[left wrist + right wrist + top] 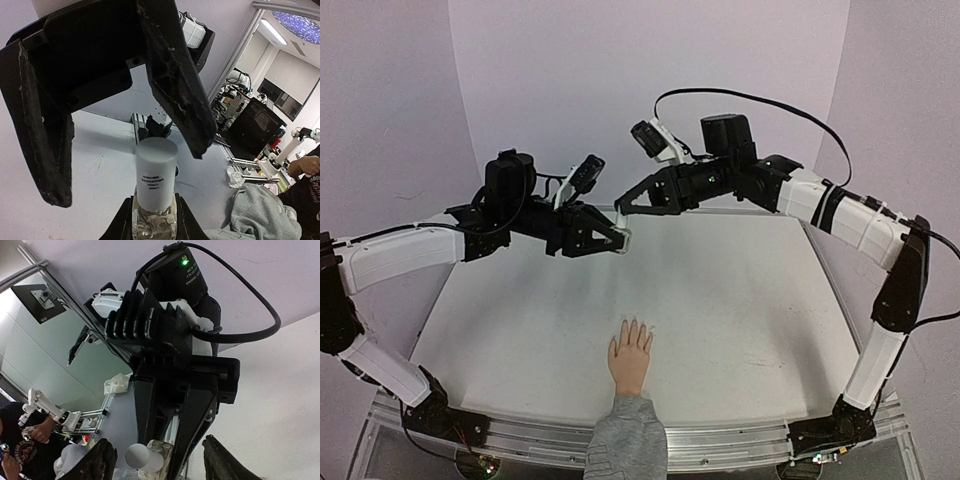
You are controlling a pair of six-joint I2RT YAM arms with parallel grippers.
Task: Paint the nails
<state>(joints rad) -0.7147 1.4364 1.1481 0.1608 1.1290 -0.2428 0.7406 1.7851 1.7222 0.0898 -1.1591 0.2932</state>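
Note:
A small flesh-coloured hand with a grey sleeve cuff lies palm down at the table's near edge; its tiny pale nails point toward the grippers. My left gripper hovers above the table's far middle, shut on a small clear bottle with a white cylindrical cap. My right gripper is open and faces the left one, just above the bottle. In the left wrist view its black fingers straddle the cap without touching it. In the right wrist view the bottle lies between my open fingertips.
The white table has a metal rail along its near edge. Lilac walls close in behind and on both sides. The grey sleeve also shows in the left wrist view.

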